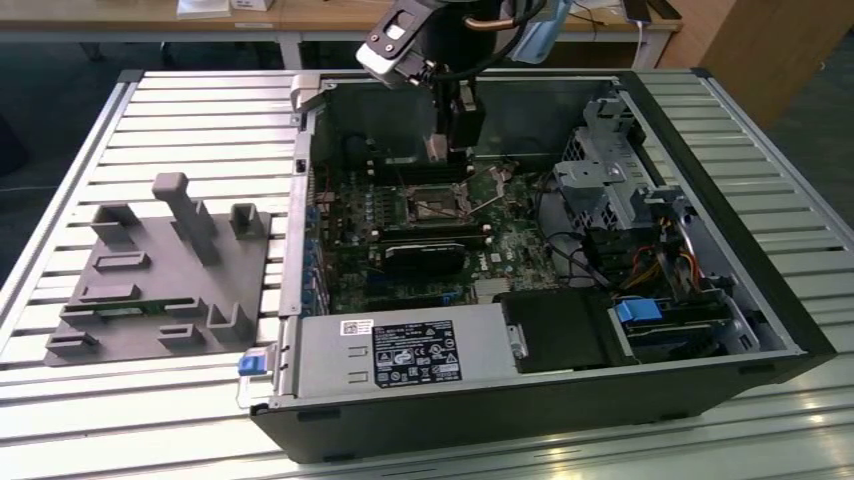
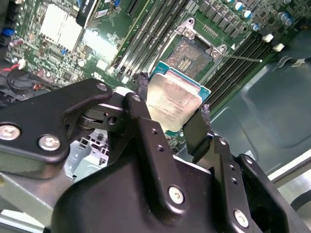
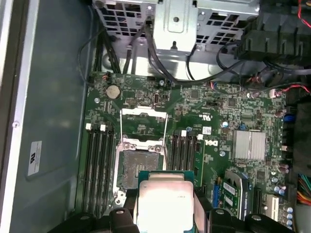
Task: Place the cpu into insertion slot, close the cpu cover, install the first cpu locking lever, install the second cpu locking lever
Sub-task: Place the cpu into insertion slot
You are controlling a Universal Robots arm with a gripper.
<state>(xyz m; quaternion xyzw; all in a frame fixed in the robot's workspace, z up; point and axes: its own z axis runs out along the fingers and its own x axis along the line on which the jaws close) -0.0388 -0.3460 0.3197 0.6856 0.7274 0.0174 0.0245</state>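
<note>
Your gripper (image 2: pixel 173 99) is clamped on the square silver chip (image 3: pixel 165 201), holding it above the green board (image 3: pixel 214 111), near the uncovered socket (image 3: pixel 137 167); the metal cover (image 3: pixel 144 111) lies swung open beyond the socket

1. The counter (image 1: pixel 174 110) is a light metal surface of parallel slats. Bright light reflects off its nearest slats.
2. Beyond the counter's far edge stands a wooden table (image 1: pixel 320 18) on white legs (image 1: pixel 287 48).
3. Dark floor (image 1: pixel 174 58) shows between the counter and that table.
4. A wooden panel (image 1: pixel 781 50) stands past the counter's far corner, at the exterior view's right.
</note>
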